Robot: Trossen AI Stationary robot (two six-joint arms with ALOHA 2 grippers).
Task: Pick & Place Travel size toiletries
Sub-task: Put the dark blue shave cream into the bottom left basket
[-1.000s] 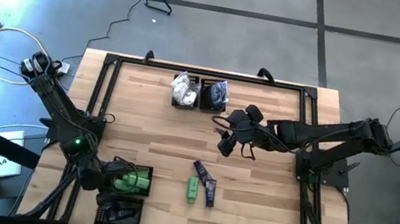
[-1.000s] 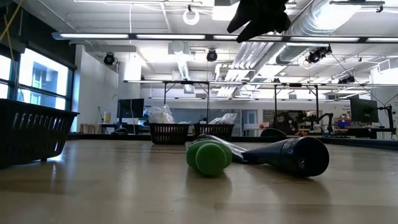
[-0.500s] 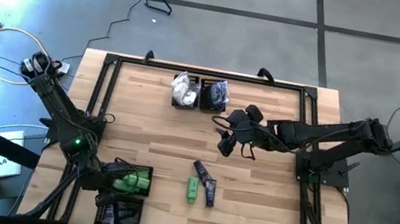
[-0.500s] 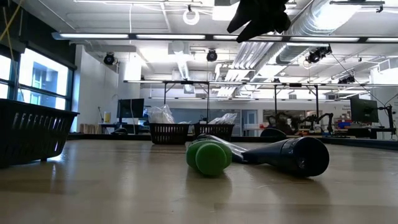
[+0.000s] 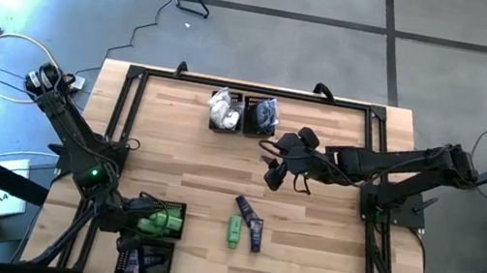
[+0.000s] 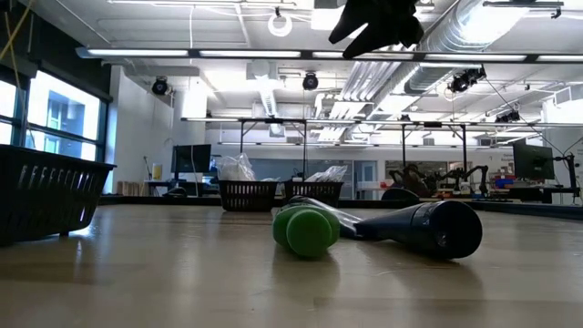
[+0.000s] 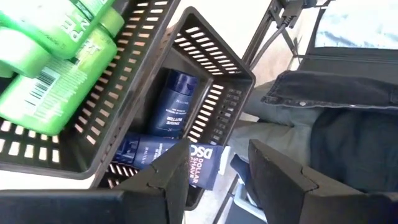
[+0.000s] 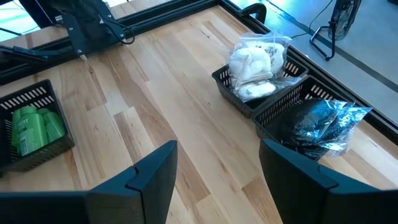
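High view: one green tube [image 5: 234, 231], two navy tubes [image 5: 251, 222]; both arms' fingers apart, empty.

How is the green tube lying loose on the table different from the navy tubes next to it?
Colour: the green tube is bright green, while the navy tubes are dark blue. Length: from above, the green tube looks shorter and the navy tubes reach farther toward the table's far side. Pose: the green tube lies nearly straight, while the navy tubes look slightly slanted. All lie flat side by side on the wooden table, outside the trays, and neither pincer holds them.
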